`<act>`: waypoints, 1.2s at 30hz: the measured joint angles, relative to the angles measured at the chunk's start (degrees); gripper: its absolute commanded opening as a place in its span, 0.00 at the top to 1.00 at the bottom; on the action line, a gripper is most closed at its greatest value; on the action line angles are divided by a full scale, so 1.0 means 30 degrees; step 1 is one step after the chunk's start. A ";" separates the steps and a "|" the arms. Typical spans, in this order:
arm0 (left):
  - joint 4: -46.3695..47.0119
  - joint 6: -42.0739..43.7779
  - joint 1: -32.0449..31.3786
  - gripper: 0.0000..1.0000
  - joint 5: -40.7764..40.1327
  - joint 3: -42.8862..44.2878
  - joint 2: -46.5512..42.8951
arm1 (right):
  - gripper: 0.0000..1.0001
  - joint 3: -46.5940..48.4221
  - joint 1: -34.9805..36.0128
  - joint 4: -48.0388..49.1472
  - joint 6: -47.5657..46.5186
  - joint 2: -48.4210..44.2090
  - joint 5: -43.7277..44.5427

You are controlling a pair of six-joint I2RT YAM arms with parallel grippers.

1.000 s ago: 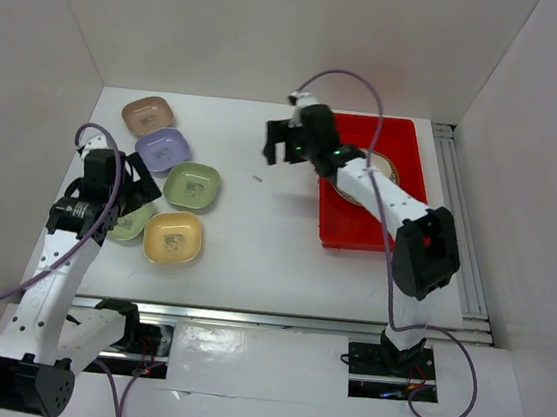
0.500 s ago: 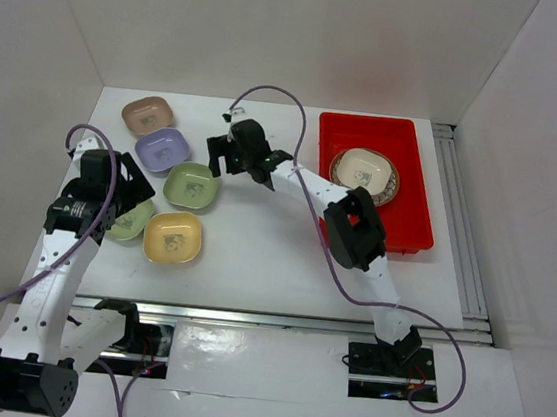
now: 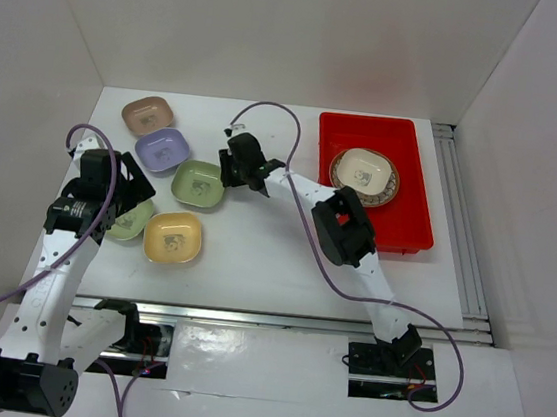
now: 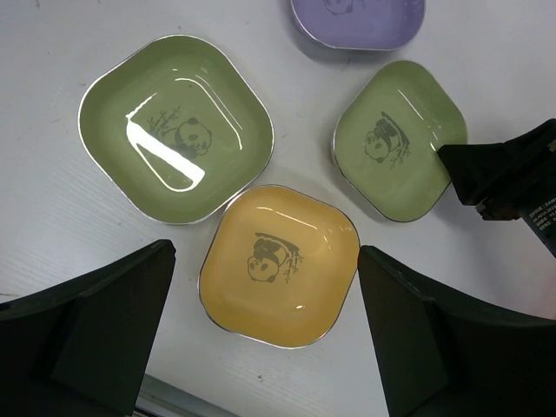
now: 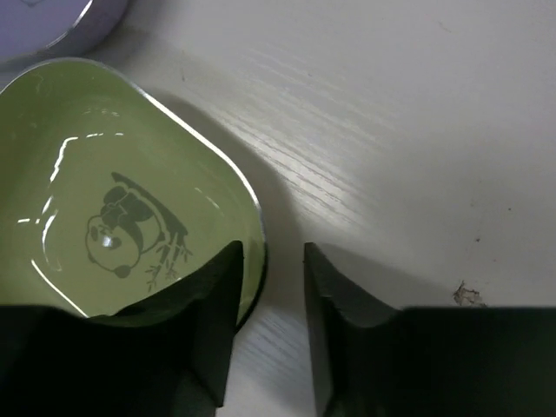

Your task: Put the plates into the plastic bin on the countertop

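Fingers of the right gripper (image 5: 271,254) stand a narrow way apart and straddle the rim of the green plate (image 5: 104,217), one inside the dish and the other outside on the countertop (image 5: 391,130). I read this as a rim pinch being set up, since these shallow dishes lie flat and offer no other edge to take. A gap shows beside the rim, so I judge nothing is clamped yet. The right arm reaches far to the left for this, so the red bin (image 3: 408,223) lies well apart from the gripper. It holds a round lattice plate (image 3: 392,186) with a cream dish (image 3: 362,168) on it.

My left gripper (image 4: 265,256) hangs wide open above the yellow plate (image 4: 278,287) and holds nothing; I take it to be idling out of the right arm's way. Around it lie the pale green plate (image 4: 174,126), the lavender plate (image 4: 356,17) and, farther back, the pinkish-brown plate (image 3: 149,112).

From above, the left arm covers part of the pale green plate. The right wrist view cuts off the lavender plate, and the inner finger hides whether it touches the dish floor. I cannot identify a small speck (image 5: 460,295) on the countertop, nor tell whether anything lies beneath the cream dish besides the round one
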 measured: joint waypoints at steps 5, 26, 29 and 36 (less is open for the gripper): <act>0.0000 0.0022 0.0000 0.00 0.0000 0.0000 -0.0022 | 0.89 -0.0503 0.0051 0.0102 0.0299 0.0000 0.0124; 0.0175 0.0495 0.0007 0.00 0.1100 0.0000 -0.0350 | 1.00 -0.2827 -0.7934 -0.3147 -0.1872 -0.8655 0.1107; 0.0262 0.0539 0.0007 0.00 0.1173 0.0000 -0.0656 | 1.00 -0.3599 -1.0520 -0.3024 -0.2557 -0.9938 0.0641; 0.0364 0.0605 0.0007 0.00 0.1639 0.0000 -0.0576 | 1.00 -0.6513 -1.4637 -0.2958 -0.3876 -1.0200 -0.1224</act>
